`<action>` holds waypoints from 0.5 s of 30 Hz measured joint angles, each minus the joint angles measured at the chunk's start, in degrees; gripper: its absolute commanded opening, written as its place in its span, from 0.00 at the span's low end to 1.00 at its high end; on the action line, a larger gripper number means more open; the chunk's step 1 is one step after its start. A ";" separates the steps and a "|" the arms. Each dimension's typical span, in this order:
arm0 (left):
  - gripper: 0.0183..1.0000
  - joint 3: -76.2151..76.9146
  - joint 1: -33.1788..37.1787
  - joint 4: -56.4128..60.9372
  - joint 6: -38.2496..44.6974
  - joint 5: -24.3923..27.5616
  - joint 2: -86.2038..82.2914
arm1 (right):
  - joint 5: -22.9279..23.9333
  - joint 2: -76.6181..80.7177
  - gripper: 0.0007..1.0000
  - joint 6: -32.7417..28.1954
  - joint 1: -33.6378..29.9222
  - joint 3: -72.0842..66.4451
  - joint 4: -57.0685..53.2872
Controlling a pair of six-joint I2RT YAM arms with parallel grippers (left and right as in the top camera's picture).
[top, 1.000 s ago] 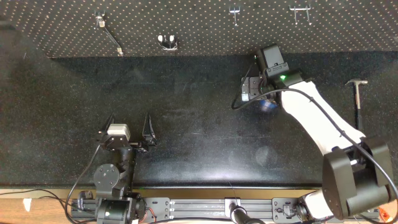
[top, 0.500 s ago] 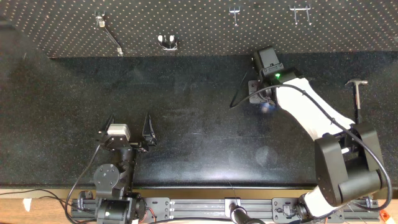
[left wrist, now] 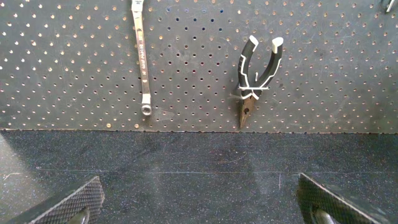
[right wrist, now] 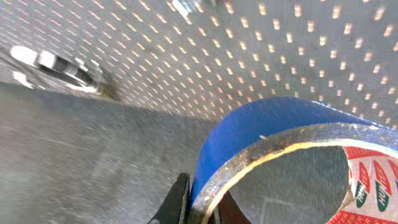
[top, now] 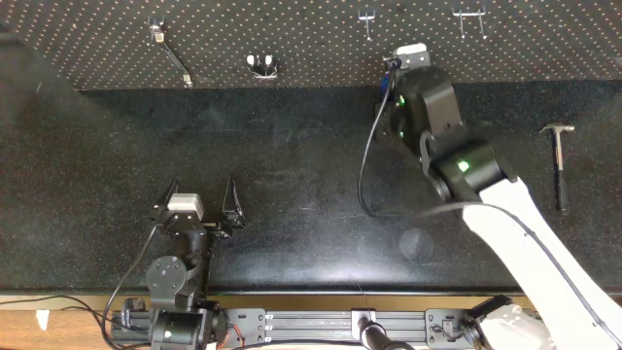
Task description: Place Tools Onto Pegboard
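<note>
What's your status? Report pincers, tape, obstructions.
Right pincer shut on blue tape roll, up at the pegboard. Left pincer open, back near its base. Hammer lies on table, clear of the path.

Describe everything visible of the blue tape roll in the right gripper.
The tape roll is a ring with a blue outer face, a pale, rough rim and an inner core printed red, white and green. The right gripper pinches its wall, one finger outside, one inside. It is held above the dark table, near the pegboard.
</note>
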 measured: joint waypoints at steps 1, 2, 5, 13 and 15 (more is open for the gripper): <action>1.00 0.00 0.00 0.00 0.00 0.00 0.00 | 1.07 -1.81 0.07 0.00 1.25 0.02 0.57; 1.00 0.00 0.00 0.02 0.00 0.00 0.00 | 2.10 -2.45 0.07 0.02 2.25 -0.02 1.53; 1.00 0.00 0.00 0.00 0.02 0.00 0.00 | 5.25 -2.71 0.08 0.02 5.79 0.00 5.84; 1.00 0.00 0.00 0.00 0.00 0.00 0.00 | 16.98 -0.61 0.07 -0.22 11.63 -0.02 17.09; 1.00 0.00 0.00 0.00 0.02 0.00 0.00 | 18.16 1.66 0.07 -1.03 11.65 -0.02 20.59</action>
